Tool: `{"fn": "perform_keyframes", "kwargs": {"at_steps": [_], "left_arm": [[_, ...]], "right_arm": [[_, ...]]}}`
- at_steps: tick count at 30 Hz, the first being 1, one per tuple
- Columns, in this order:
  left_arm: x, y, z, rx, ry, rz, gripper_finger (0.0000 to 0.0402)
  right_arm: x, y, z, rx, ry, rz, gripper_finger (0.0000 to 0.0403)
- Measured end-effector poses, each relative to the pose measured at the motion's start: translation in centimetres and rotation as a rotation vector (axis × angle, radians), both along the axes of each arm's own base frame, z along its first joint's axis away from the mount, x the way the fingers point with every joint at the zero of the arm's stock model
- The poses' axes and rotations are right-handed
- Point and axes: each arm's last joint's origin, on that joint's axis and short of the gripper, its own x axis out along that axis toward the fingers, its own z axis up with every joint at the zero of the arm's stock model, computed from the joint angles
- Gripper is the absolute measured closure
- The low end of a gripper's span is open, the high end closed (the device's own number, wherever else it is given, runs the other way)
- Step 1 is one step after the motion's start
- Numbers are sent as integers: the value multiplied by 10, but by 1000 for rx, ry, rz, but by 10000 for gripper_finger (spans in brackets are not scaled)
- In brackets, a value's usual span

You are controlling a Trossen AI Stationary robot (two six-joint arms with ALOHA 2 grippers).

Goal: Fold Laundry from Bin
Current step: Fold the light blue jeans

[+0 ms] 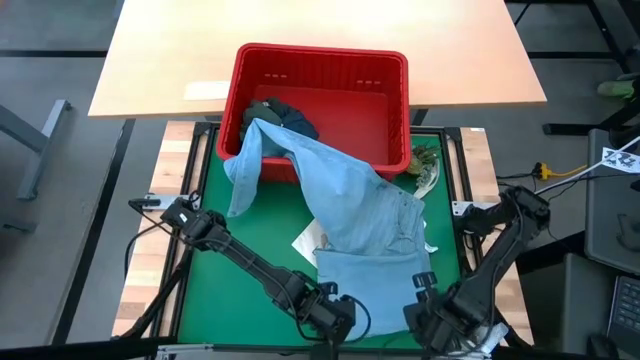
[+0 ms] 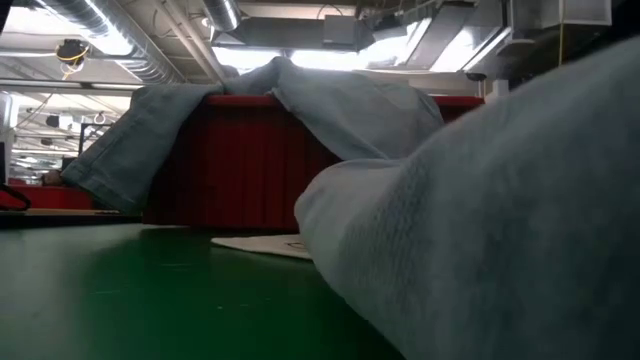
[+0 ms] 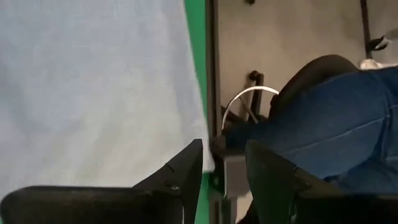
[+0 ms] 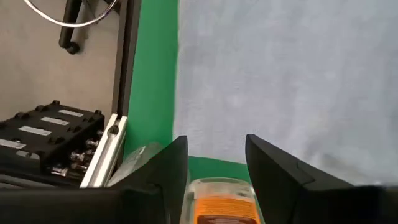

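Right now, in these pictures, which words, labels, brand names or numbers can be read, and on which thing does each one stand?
No text can be read.
White item under the light blue garment: print too small.
White labels on the black box beside the table: blurred.
Orange label between the right gripper's fingers: blurred.
Black-and-white marker at the right edge: a pattern, no words.

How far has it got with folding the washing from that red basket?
Early days. The light blue shirt is dragged mostly onto the green mat, one sleeve still over the red bin. The left gripper and right gripper, both open, sit at its near edge. No fold yet; a dark garment waits inside.
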Motion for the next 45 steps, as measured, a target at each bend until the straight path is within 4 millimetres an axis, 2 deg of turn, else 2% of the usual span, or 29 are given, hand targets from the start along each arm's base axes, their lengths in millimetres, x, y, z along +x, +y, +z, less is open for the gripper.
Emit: {"fn": "perform_keyframes", "kwargs": {"at_steps": [3,8,15,17,22,26,30,37,41,45], "left_arm": [[-11,9,20,36,5,8,286],[-48,29,62,190,15,55,286],[-109,70,115,385,68,300,286],[-121,81,129,382,35,383,286],[-153,112,161,368,-72,462,286],[-182,142,172,382,-119,565,286],[-214,172,166,402,-118,667,286],[-263,210,120,391,-25,870,286],[-277,217,90,418,34,926,286],[-280,219,60,456,94,983,286]], "right_arm": [[8,-7,9,-23,-24,12,242],[22,-20,26,-72,-96,77,242],[49,-43,39,-109,-179,112,242],[55,-50,39,-114,-180,115,242],[68,-67,39,-126,-182,119,242],[75,-77,39,-138,-175,122,242],[79,-83,39,-143,-177,141,242],[80,-85,39,-151,-183,139,242],[80,-84,39,-150,-184,139,242],[81,-84,39,-144,-194,138,242]]}}
